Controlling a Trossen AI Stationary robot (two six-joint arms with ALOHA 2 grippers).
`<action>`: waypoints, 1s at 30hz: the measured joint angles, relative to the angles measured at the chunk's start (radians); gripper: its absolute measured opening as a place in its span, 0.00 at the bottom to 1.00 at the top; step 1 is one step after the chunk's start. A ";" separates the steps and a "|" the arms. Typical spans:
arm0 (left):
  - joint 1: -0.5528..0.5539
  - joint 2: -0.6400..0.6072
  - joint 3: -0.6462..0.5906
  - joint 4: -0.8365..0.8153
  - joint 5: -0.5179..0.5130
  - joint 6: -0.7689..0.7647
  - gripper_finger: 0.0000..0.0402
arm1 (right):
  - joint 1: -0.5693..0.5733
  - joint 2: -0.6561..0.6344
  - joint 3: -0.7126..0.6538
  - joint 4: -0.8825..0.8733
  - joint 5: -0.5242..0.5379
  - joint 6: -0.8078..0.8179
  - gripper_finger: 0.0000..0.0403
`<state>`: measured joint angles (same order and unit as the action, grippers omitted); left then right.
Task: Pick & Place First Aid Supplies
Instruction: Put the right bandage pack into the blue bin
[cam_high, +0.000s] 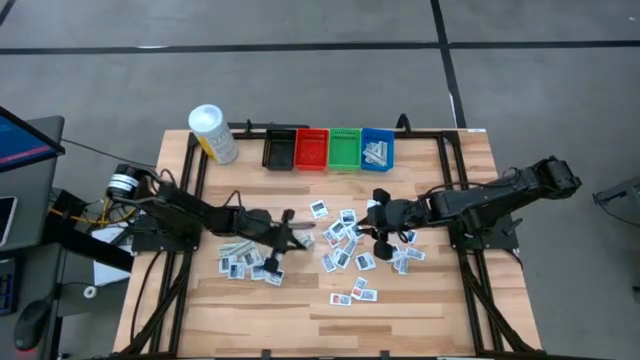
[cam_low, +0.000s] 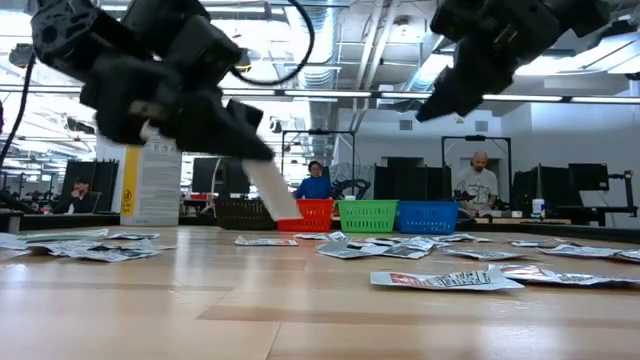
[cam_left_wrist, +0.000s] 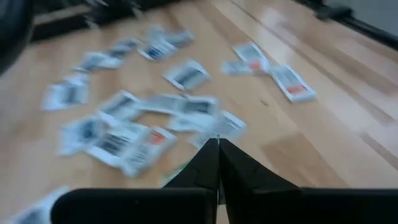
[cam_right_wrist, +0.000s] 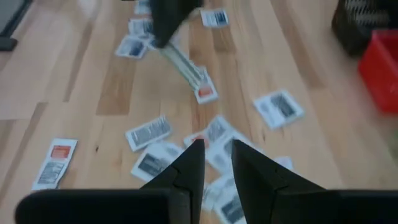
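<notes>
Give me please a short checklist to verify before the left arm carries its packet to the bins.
1. Left gripper shut on the long pale-green strip packet: ok; the strip hangs from its fingers, lifted off the table.
2. Only one packet lifted: cannot tell.
3. Right gripper clear of the left arm's way: ok; it hovers over the scattered packets at the table's middle, apart from the left arm.
4. Right gripper empty: ok; its fingers stand slightly apart with nothing between them.
5. Blue bin already holds packets; black bin, red bin and green bin look empty: ok.
</notes>
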<state>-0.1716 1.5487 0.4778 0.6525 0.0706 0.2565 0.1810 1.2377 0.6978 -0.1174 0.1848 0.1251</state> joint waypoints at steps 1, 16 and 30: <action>0.015 -0.022 0.000 0.006 -0.002 0.000 0.02 | 0.000 0.000 0.000 0.019 0.000 -0.024 0.19; 0.197 -0.230 0.005 0.142 -0.001 -0.544 0.02 | -0.105 0.000 0.000 0.239 -0.001 0.030 0.19; 0.191 -0.231 0.057 0.262 -0.026 -0.700 0.03 | -0.154 0.000 0.000 0.456 -0.057 0.033 0.36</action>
<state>0.0196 1.3174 0.5353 0.9146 0.0451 -0.4438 0.0275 1.2377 0.6977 0.3386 0.1281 0.1582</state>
